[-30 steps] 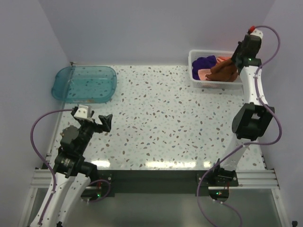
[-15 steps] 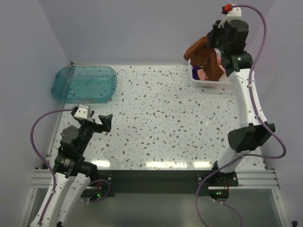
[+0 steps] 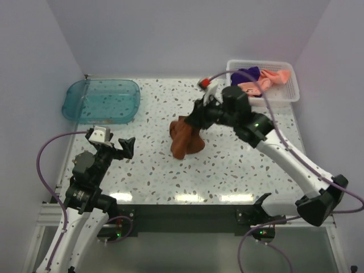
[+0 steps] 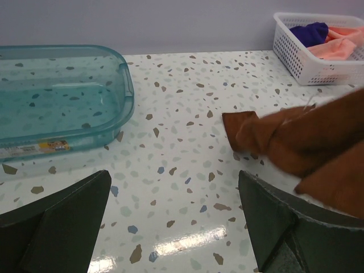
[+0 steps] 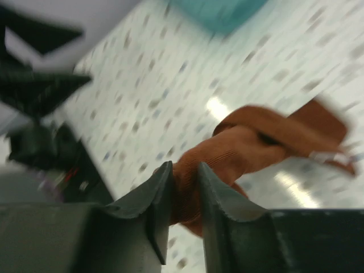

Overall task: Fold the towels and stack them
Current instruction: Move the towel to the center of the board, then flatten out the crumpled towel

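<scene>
Right gripper (image 5: 185, 170) clamped on rust brown towel (image 3: 185, 139); towel hangs bunched below it, over surface (image 3: 227, 165). Left gripper (image 3: 128, 147) jaws wide apart, holding nothing. Pink towel (image 3: 274, 77) and purple towel (image 3: 247, 74) in basket (image 3: 291, 91), well beyond right gripper.

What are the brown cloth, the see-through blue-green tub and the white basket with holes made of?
The rust-brown towel: soft fabric, probably terry cotton; it droops in folds and looks fuzzy up close. The teal see-through tub: glossy tinted plastic; the speckled table shows through it. The white basket: likely moulded plastic, matte, a stiff grid of holes.
</scene>
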You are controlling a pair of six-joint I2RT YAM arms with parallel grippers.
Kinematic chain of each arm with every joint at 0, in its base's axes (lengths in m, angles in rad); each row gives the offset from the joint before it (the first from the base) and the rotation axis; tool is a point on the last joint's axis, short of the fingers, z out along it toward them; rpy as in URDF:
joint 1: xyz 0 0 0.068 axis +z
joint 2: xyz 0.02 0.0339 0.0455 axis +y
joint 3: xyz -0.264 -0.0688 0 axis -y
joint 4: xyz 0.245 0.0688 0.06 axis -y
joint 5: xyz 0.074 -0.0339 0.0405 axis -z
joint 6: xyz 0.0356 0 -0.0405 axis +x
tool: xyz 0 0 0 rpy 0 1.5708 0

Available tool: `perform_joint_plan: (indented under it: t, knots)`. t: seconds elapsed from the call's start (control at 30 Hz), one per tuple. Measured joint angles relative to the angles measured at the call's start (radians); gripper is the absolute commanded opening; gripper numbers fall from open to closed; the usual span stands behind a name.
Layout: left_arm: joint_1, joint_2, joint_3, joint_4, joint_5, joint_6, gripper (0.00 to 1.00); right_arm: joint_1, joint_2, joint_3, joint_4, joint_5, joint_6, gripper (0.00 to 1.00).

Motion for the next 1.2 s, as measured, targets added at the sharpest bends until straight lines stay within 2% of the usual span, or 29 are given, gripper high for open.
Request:
perform_joint_plan:
  t: [0.07, 0.1, 0.2, 0.3, 0.43, 0.53, 0.7, 0.8, 1.0, 1.2]
  knots:
    - [0.000, 0.000, 0.000, 0.000, 0.000, 0.000, 1.00, 0.116, 0.036, -0.105, -0.056, -0.055, 0.002, 0.50]
    - [0.000, 0.001, 0.000, 0.000, 0.003, -0.001, 1.00, 0.162, 0.072, -0.149, -0.099, -0.081, -0.005, 0.64]
    - [0.000, 0.007, 0.000, 0.002, 0.020, -0.009, 1.00, 0.227, 0.146, -0.255, -0.240, -0.098, -0.018, 0.71]
    - [0.000, 0.025, 0.000, 0.010, 0.041, -0.032, 1.00, 0.216, 0.140, -0.288, -0.320, -0.019, -0.019, 0.71]
    - [0.000, 0.100, 0.000, 0.035, 0.071, -0.083, 1.00, 0.180, 0.101, -0.288, -0.276, 0.092, -0.012, 0.65]
    - [0.000, 0.211, 0.005, 0.043, 0.098, -0.116, 1.00, 0.115, 0.110, -0.290, -0.212, 0.138, 0.016, 0.64]
    - [-0.010, 0.515, 0.070, 0.043, 0.169, -0.154, 0.99, -0.035, 0.165, -0.352, -0.058, 0.161, 0.106, 0.66]
    - [-0.070, 0.702, 0.151, 0.036, 0.161, -0.166, 0.97, -0.099, 0.181, -0.417, 0.001, 0.180, 0.159, 0.68]
    - [-0.285, 0.964, 0.354, 0.051, 0.079, -0.153, 0.96, -0.236, 0.167, -0.556, 0.079, 0.165, 0.233, 0.68]
    - [-0.316, 1.206, 0.532, 0.099, 0.006, -0.120, 0.90, -0.271, 0.135, -0.610, 0.124, 0.113, 0.237, 0.67]
